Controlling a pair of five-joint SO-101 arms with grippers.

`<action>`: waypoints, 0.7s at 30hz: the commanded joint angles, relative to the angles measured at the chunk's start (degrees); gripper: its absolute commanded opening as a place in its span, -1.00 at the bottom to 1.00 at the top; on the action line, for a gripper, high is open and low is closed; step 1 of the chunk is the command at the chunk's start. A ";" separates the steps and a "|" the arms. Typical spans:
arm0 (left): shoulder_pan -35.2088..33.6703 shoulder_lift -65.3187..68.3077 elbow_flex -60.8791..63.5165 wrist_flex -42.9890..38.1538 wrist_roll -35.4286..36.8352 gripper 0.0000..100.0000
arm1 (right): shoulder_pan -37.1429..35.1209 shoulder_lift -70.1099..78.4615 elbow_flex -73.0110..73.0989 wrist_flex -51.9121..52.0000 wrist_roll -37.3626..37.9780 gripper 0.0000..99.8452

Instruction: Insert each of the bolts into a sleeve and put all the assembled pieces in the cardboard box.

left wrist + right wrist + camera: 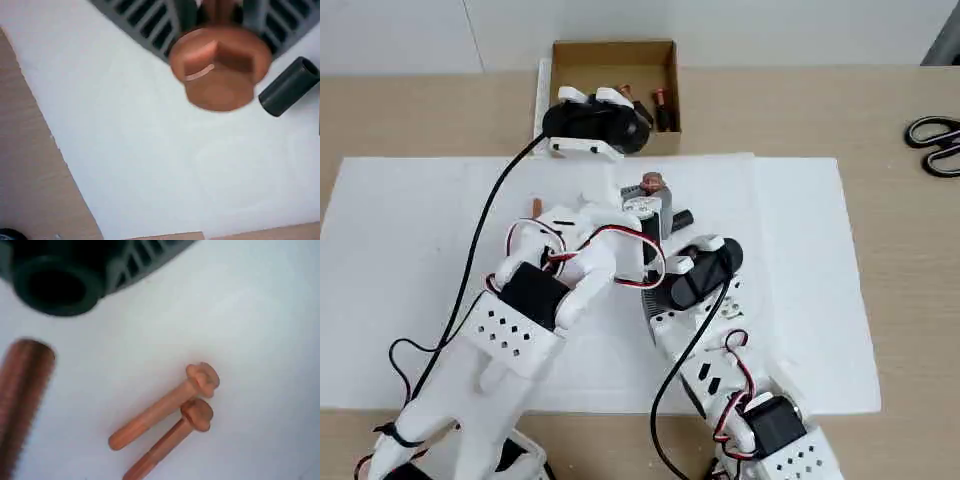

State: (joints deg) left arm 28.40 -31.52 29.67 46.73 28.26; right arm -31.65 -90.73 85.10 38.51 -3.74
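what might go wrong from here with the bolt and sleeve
1. In the right wrist view, the bolt in the left claw sits off to one side of the sleeve mouth. Its tip may hit the rim and twist the sleeve instead of entering.
2. The two loose bolts lie touching on the sheet, so gripping one later may roll the other away.
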 commanded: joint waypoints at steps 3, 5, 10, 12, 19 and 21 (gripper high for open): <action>0.26 -0.88 -0.40 -1.58 0.44 -0.99 | -0.04 -0.92 -0.26 -1.71 -0.70 -0.99; 0.26 -0.88 0.31 -1.58 0.44 -0.99 | 0.04 -0.92 -0.26 -1.71 -0.70 -0.99; 1.67 -1.41 1.80 -1.58 0.44 -0.99 | 0.04 -0.92 -0.35 -1.71 -0.70 -0.99; 2.55 -3.08 2.95 -1.85 0.35 -0.99 | 0.04 -0.92 -0.35 -1.71 -0.70 -0.99; 2.73 -6.68 7.34 -1.93 0.18 -0.99 | 0.04 -0.92 -0.44 -1.71 -0.70 -0.99; 2.73 -6.86 7.34 -1.93 0.18 -0.99 | 0.04 -0.92 -0.44 -1.71 -0.70 -0.99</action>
State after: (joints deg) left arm 30.59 -36.00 37.32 46.20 28.35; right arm -31.82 -90.73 85.10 38.51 -3.91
